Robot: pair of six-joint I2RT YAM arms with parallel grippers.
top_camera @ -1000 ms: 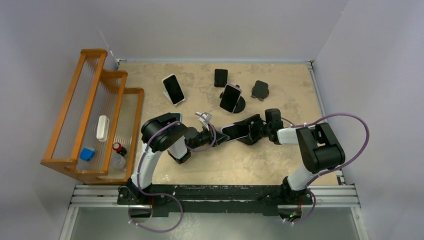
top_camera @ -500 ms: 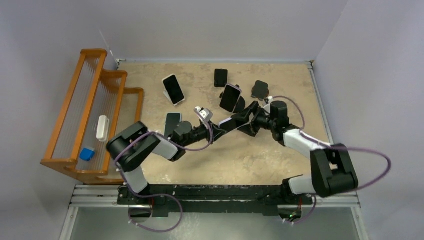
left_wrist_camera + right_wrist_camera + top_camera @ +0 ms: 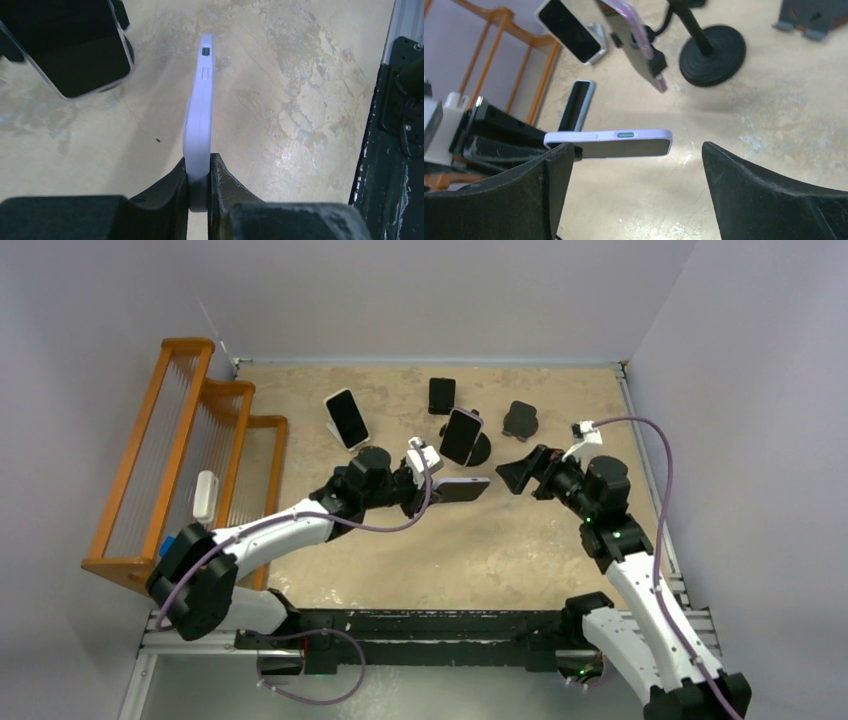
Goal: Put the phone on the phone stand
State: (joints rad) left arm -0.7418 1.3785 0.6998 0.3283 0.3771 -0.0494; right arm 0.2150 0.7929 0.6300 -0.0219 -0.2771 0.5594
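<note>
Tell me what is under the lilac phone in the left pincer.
Only bare tabletop shows beneath the lilac phone, held clear of it. The left pincer covers the phone's near end; the patch straight below is hidden from above.

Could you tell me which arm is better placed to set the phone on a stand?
Left: the left gripper clamps the lavender phone, while the right gripper is open and empty.

Top cam: high, behind near edge, looks down on whole table (image 3: 500, 550). Left wrist cam: very close, faces right edge along lilac phone (image 3: 199, 115). Right wrist cam: low, faces left edge. All 3 share that phone.
</note>
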